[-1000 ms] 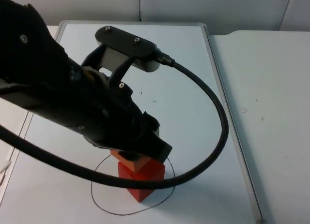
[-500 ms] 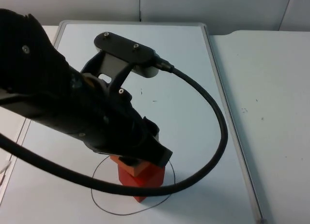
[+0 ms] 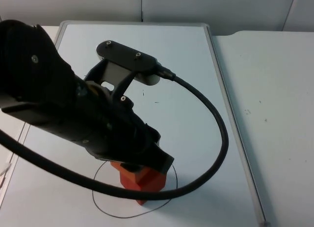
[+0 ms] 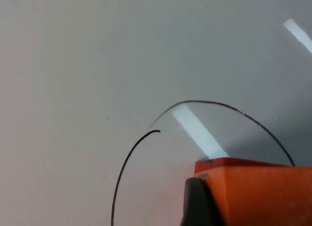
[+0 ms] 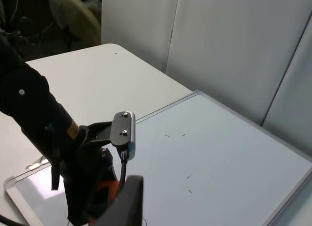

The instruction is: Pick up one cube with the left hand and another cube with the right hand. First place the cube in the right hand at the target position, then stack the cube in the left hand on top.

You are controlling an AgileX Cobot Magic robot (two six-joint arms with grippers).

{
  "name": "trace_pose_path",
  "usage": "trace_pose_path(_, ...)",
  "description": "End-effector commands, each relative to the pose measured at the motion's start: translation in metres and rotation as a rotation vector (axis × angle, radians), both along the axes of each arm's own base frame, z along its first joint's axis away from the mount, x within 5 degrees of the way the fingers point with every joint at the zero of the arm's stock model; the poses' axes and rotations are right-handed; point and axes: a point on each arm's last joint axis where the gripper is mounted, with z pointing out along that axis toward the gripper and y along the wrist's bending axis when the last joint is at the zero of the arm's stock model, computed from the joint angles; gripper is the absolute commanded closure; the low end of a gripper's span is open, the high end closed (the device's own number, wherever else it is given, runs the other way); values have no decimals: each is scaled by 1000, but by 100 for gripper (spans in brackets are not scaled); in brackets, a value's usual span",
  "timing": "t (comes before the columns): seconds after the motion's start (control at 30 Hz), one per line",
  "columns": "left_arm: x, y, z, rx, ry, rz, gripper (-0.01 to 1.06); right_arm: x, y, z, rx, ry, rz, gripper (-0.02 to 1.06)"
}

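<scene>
The left gripper (image 3: pixel 142 165) is clamped on an orange cube (image 4: pixel 258 194), resting on a red cube (image 3: pixel 142 183) inside the drawn circle (image 3: pixel 105 207) on the whiteboard (image 3: pixel 196 119). The right gripper (image 5: pixel 124 206) waits high above — whether its fingers are apart or together cannot be told.

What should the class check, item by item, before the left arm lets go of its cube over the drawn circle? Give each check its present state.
1. Bottom cube sits inside the drawn circle: ok.
2. Left gripper is over the circle: ok.
3. Left gripper grips the orange cube, a fingertip against its side: ok.
4. Orange cube rests squarely on the bottom cube: cannot tell, the arm hides the contact.
5. Right gripper is held back, raised well above the whiteboard, waiting: ok.
6. Right gripper holds nothing: ok.
</scene>
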Motion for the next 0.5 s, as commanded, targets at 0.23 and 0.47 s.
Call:
trace_pose_path(0.23, -3, -1, -3, 5, 21, -4, 86, 0, -1, -1, -7, -15, 1, 0)
trace_pose_path(0.47, -3, -1, -3, 1, 25, 2, 13, 0, -1, -1, -7, -15, 1, 0)
